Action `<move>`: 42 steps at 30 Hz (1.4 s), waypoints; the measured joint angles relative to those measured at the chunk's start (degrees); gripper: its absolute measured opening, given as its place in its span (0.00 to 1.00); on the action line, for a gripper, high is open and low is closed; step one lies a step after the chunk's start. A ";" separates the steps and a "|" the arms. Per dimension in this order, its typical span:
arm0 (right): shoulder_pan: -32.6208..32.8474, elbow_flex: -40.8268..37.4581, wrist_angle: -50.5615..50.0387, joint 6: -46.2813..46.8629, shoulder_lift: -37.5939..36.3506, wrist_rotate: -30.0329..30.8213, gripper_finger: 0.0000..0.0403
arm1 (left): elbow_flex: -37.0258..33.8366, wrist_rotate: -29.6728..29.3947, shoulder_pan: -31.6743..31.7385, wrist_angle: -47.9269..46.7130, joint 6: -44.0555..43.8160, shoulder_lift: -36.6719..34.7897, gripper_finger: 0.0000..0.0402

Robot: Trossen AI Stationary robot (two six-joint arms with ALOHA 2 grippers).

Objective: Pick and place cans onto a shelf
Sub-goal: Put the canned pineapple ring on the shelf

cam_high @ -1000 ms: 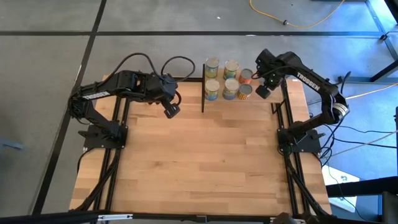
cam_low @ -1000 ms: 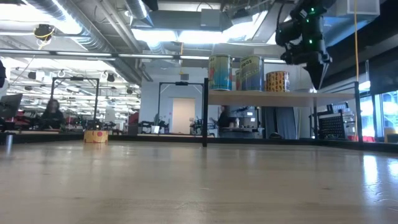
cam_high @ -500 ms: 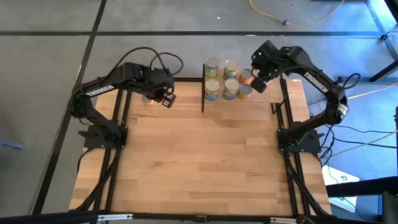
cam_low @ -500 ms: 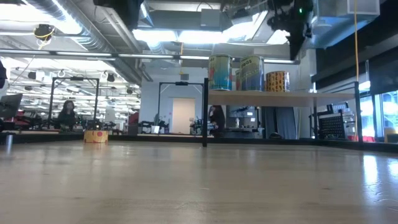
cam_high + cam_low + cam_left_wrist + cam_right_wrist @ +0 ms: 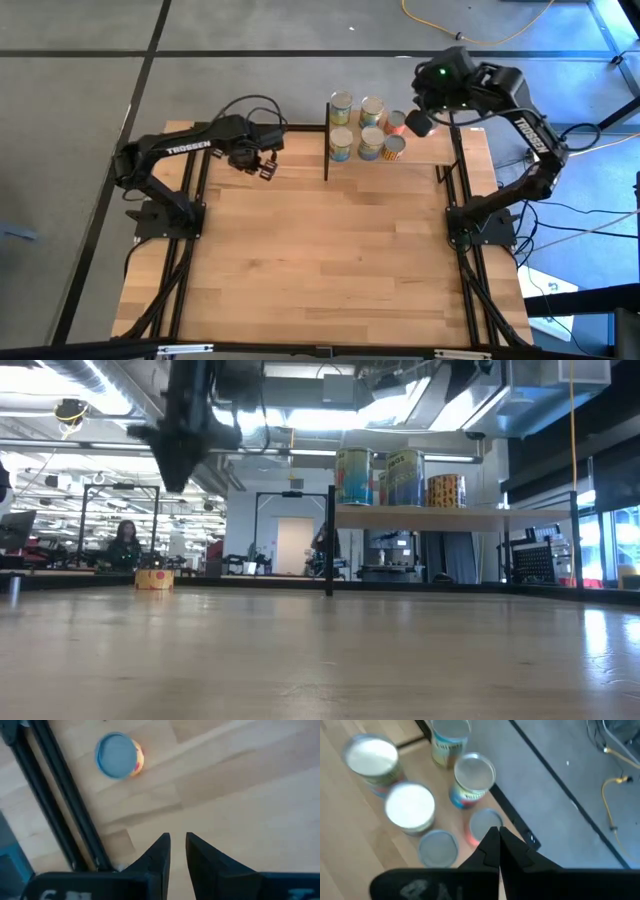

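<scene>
Six cans (image 5: 371, 128) stand grouped on the shelf (image 5: 430, 152), which sits at the far edge of the table (image 5: 320, 260); in the low view three of them show in a row on its raised board. One more can (image 5: 119, 755), with an orange-red label and a grey lid, stands alone on the table well to the left of the shelf, near the table's left rail.

The left gripper (image 5: 262, 165) hangs over the table between that lone can and the shelf's dark upright post; its fingers are nearly together with only a narrow slit between them, and they hold nothing. The right gripper (image 5: 421, 123) hovers just right of the shelf's cans, above them, its fingers pressed tight together and empty.

The lone can looks like the next one to fetch. It should be rigid and fairly light, with a smooth, somewhat slippery label, so a squeeze across the round side wall at about mid-height seems the safest hold; the lid offers no purchase. The left fingers would first have to spread wider than the can.
</scene>
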 joint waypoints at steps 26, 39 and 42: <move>2.27 3.66 -0.24 0.13 -0.02 0.06 0.00 | -23.35 -5.18 14.24 34.14 5.49 0.00 0.14; 2.27 3.63 -0.13 0.15 -0.02 0.06 0.00 | -23.48 -3.99 16.01 35.68 4.77 4.57 0.14; 2.27 3.63 -0.12 0.17 -0.02 0.06 0.00 | -23.48 -5.17 15.99 35.64 5.62 5.43 0.14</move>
